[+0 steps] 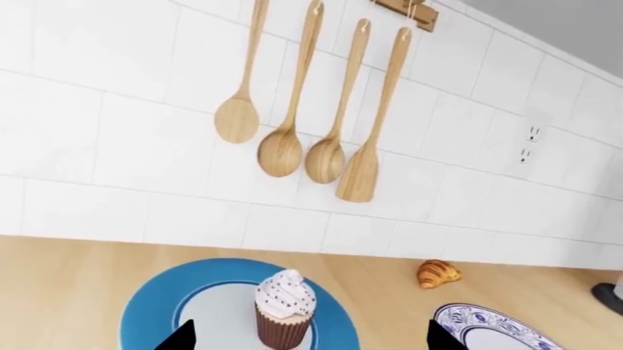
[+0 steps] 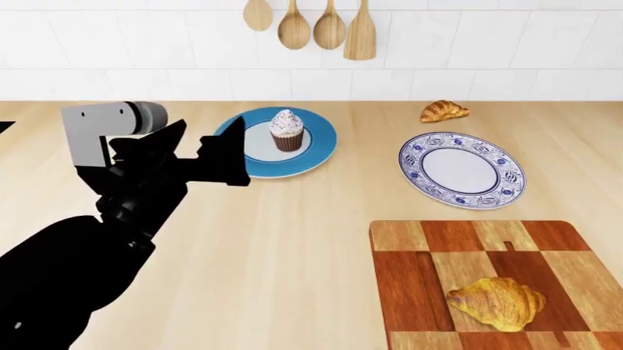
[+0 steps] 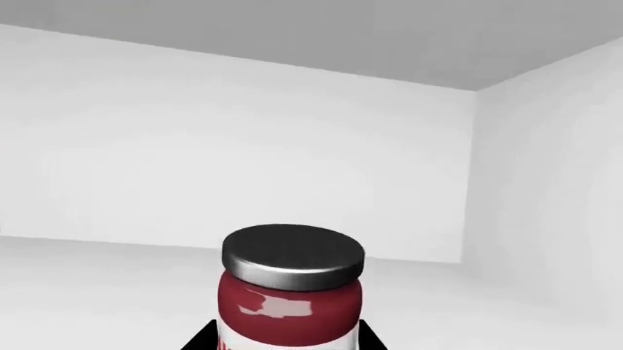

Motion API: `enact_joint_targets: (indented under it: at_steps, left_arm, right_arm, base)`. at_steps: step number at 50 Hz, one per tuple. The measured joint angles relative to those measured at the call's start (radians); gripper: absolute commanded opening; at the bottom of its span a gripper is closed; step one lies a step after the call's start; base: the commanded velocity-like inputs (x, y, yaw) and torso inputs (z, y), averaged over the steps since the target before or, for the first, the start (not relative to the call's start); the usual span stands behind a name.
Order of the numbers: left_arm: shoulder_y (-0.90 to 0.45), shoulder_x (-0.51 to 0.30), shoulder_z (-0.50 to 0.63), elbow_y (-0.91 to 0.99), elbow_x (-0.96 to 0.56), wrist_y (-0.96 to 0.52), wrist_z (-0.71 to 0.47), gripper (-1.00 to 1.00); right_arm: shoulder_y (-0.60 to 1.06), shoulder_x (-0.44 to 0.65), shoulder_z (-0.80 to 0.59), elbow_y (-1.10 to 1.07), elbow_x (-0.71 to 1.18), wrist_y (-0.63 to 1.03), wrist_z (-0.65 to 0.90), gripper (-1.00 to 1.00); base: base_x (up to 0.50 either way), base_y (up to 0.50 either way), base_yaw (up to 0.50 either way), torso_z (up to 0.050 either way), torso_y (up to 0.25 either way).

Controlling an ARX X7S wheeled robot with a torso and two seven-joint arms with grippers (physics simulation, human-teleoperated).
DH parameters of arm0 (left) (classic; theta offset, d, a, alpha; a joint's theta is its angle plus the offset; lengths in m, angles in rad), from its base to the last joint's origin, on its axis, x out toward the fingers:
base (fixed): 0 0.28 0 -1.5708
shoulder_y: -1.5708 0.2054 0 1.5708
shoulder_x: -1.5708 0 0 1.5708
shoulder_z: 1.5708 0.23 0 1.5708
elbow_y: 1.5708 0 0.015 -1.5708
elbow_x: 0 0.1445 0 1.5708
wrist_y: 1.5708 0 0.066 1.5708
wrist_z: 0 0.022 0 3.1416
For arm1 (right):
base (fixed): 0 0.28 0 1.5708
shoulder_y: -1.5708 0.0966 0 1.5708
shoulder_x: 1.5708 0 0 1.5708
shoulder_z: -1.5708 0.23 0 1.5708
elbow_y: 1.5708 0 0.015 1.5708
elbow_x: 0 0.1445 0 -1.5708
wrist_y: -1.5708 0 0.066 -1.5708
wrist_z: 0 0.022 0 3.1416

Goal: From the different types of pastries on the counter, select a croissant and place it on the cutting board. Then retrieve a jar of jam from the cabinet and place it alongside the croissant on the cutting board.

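Note:
The larger pale golden croissant (image 2: 497, 302) lies on the checkered cutting board (image 2: 428, 255) at the front right of the counter (image 2: 292, 240). The smaller dark croissant (image 2: 444, 111) lies near the wall and also shows in the left wrist view (image 1: 438, 273). The cupcake (image 2: 287, 131) stands on a blue plate (image 2: 316, 157). My left gripper (image 2: 219, 149) is open and empty, hovering just short of the cupcake (image 1: 284, 310). My right gripper (image 3: 289, 343) is inside the white cabinet; its fingers press both sides of the jar of jam (image 3: 290, 292). The jar's base is hidden.
A round blue-patterned white plate (image 2: 462, 169) lies between the cutting board and the small croissant. Several wooden spoons (image 2: 329, 29) hang on the tiled wall. The cabinet's back wall (image 3: 244, 146) and side wall (image 3: 545, 182) enclose the jar.

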Motion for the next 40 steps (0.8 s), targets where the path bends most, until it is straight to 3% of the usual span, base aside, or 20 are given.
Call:
enact_joint_targets:
  at_steps: [17,22,29,40]
  left_arm:
    - [0.001,-0.004,0.008,0.016,-0.028,-0.009,-0.001,1.0]
    - [0.002,-0.004,0.022,0.007,-0.019,-0.002,0.007,1.0]
    - [0.001,-0.004,0.039,-0.005,-0.007,0.006,0.015,1.0]
    - [0.001,-0.002,0.058,-0.005,-0.002,0.006,0.012,1.0]
  right_arm:
    - [0.111,0.051,0.243,-0.294,-0.053,0.383,0.093,-1.0]
    - [0.122,0.113,0.264,-0.377,0.142,0.46,0.269,-1.0]
    - [0.129,0.225,0.246,-0.477,0.56,0.51,0.61,-1.0]
    - [0.133,0.432,0.096,-0.701,1.023,0.39,0.908,-1.0]
  base:
    - [0.0,0.0,0.0,0.0,0.0]
    - [0.0,0.0,0.0,0.0,0.0]
    - [0.0,0.0,0.0,0.0,0.0]
    - [0.0,0.0,0.0,0.0,0.0]
